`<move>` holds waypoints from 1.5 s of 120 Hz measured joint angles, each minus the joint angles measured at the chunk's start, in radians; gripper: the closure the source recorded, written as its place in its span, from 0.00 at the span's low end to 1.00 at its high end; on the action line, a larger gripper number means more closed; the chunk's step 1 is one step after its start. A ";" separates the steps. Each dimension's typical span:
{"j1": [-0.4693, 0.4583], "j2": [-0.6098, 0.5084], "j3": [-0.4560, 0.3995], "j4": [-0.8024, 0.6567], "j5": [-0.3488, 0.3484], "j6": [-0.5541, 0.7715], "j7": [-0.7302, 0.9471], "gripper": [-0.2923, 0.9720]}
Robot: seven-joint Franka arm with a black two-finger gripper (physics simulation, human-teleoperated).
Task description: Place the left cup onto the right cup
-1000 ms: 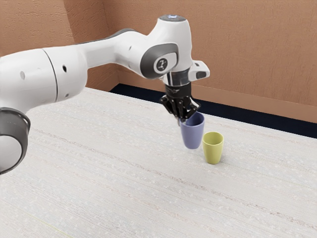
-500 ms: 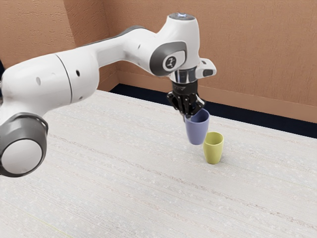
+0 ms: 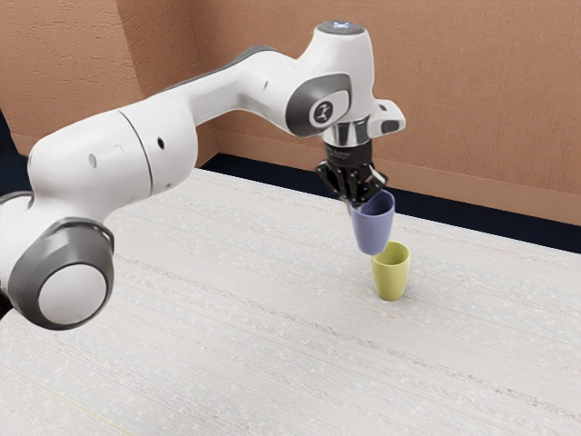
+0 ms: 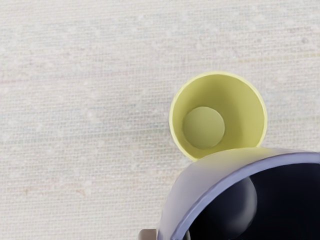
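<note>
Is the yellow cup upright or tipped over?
Upright: the yellow cup stands on its base on the table, mouth facing up.

The yellow cup (image 3: pixel 390 271) is smooth and matt, perhaps plastic; the purple cup (image 3: pixel 373 227) just above it carries a faint sheen; the table (image 3: pixel 227 345) beneath it looks matt, finely grained like woven cloth.

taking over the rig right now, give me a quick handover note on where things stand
Jaws: shut on the purple cup, pinching its rim; the cup hangs tilted, clear of the table.
Yellow cup: upright on the table, empty, below the purple cup and slightly toward the exterior view's right.
Done: purple cup grasped and lifted.
Left: centre it over the yellow cup, which the wrist view shows off to one side, then lower and release.
</note>
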 joint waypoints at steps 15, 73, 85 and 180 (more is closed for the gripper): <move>0.002 0.022 -0.006 0.037 0.004 0.003 0.004 0.85; 0.017 0.114 -0.047 0.159 0.037 0.047 0.023 0.85; 0.026 0.132 -0.049 0.182 0.037 0.058 0.028 0.85; 0.035 0.168 -0.061 0.155 0.036 0.133 0.062 0.85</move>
